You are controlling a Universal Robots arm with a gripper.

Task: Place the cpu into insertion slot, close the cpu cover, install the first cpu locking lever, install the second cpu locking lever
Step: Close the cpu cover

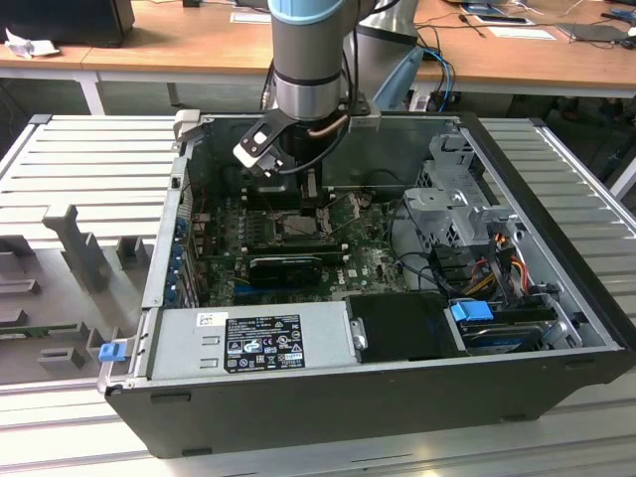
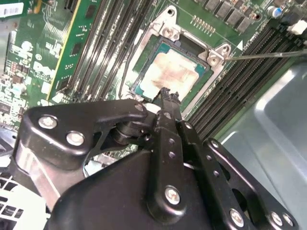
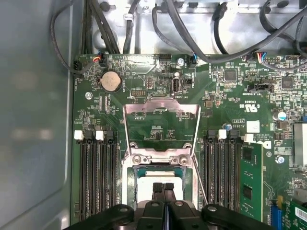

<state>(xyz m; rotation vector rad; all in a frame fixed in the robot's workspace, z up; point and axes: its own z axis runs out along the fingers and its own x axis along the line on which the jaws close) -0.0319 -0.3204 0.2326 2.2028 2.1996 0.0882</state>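
I read the gripper [image 2: 168, 97] as pinched together with nothing between its fingers, tips down over the edge of the cpu [image 2: 175, 74] nearest the hinge. The chip lies flat in the insertion slot [image 2: 218, 67], near the middle of the motherboard [image 3: 225, 96]. Whether the tips touch it I can't tell. The cpu cover [image 3: 160, 102] stands swung open off the slot's hinge edge, and a thin locking lever [image 2: 268, 53] juts free past one corner. My worry is that if the chip isn't fully seated, a push from those tips could skew it and bend the pins beneath. The cover could also come down crooked, and the springy lever might slip off a narrow tip and whip against the memory slots [image 3: 93, 167]
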